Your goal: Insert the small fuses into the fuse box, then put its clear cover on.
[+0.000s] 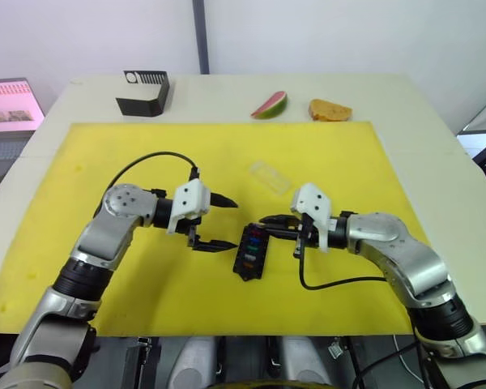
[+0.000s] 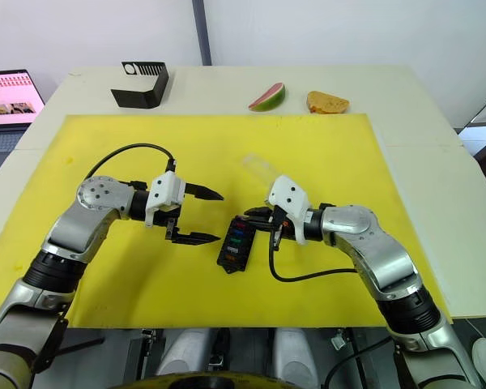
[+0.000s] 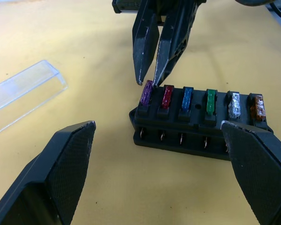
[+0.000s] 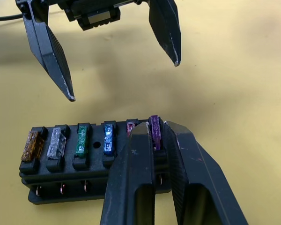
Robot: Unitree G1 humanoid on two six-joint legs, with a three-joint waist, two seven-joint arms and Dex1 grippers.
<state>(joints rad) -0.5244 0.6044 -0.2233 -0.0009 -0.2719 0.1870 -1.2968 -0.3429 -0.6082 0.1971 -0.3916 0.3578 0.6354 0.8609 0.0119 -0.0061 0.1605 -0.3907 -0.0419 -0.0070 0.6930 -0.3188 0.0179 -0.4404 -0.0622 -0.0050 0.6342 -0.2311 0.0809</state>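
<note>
At frame center, the right gripper (image 4: 155, 133) pinches the purple fuse (image 4: 154, 125) in the fuse box (image 3: 196, 129), while the left gripper (image 1: 219, 222) hangs wide open, empty.

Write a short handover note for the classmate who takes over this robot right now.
Right hand: shut on the purple fuse, at the end slot of the fuse box.
Left hand: open, empty, beside the box.
Done: red, blue, green, grey and amber fuses are seated in a row; purple is in its slot but not yet released.
Clear cover: lying on the yellow mat, beyond the box.
Left: release purple, then fit the cover.
</note>
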